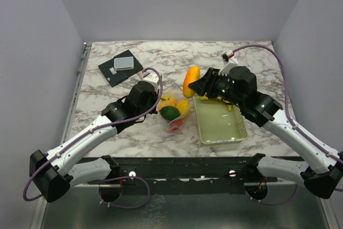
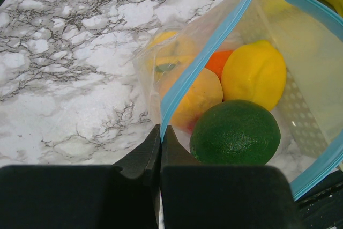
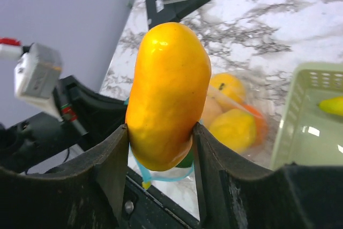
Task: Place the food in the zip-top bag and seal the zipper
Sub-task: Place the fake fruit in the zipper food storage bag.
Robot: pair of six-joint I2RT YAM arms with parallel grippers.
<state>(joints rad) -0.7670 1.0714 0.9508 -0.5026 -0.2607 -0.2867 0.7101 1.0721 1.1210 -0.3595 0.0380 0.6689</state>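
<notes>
part of the zip-top bag hides behind the gripped mango.

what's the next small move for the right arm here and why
Probably carry the mango sideways until it hangs over the mouth of the zip-top bag. The right gripper holds it off to one side of the bag, while the left gripper pinches the blue zipper, with the mouth open.

table: smooth, marble-patterned, faint sheen
zip-top bag: clear thin plastic, glossy, creased
zipper: light blue plastic, smooth
yellow-orange fruit: smooth, glossy
green fruit: finely pitted, soft sheen
basket: pale green perforated plastic
</notes>
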